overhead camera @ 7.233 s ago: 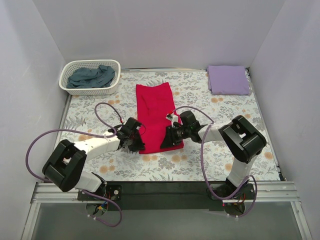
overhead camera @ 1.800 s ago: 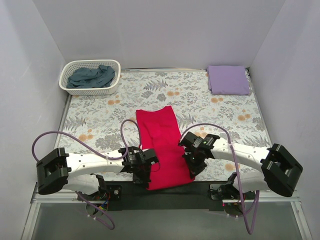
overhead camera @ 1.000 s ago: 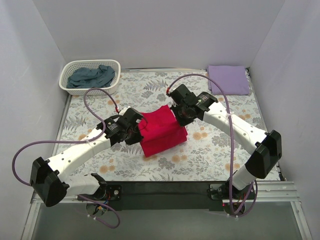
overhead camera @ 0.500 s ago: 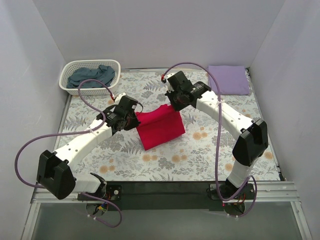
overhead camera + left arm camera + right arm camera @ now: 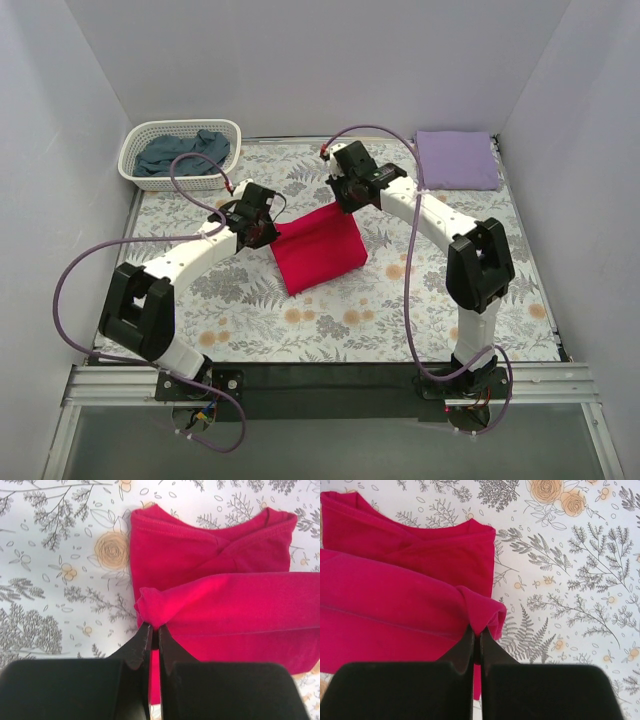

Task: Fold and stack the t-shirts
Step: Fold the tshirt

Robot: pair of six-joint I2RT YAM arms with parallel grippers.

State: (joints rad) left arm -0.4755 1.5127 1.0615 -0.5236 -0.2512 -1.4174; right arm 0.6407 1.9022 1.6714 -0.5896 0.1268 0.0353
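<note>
The crimson red t-shirt (image 5: 318, 250) lies mid-table, its near half folded over toward the back. My left gripper (image 5: 262, 228) is shut on the folded edge's left corner (image 5: 152, 612). My right gripper (image 5: 349, 196) is shut on the right corner (image 5: 485, 615). Both wrist views show the lifted fold above the shirt's collar end (image 5: 210, 545) (image 5: 420, 540) on the cloth. The lavender t-shirt (image 5: 456, 159) lies folded at the back right. The slate blue-grey t-shirt (image 5: 185, 153) is crumpled in the basket.
A white plastic basket (image 5: 135, 140) stands at the back left. The floral table covering (image 5: 420, 310) spans the table. White walls enclose three sides. The black base rail (image 5: 320, 385) runs along the near edge.
Both grippers carried the red shirt's near edge up and toward the back, folding it over; over the last half second they moved a little farther back and the fold settled lower.
</note>
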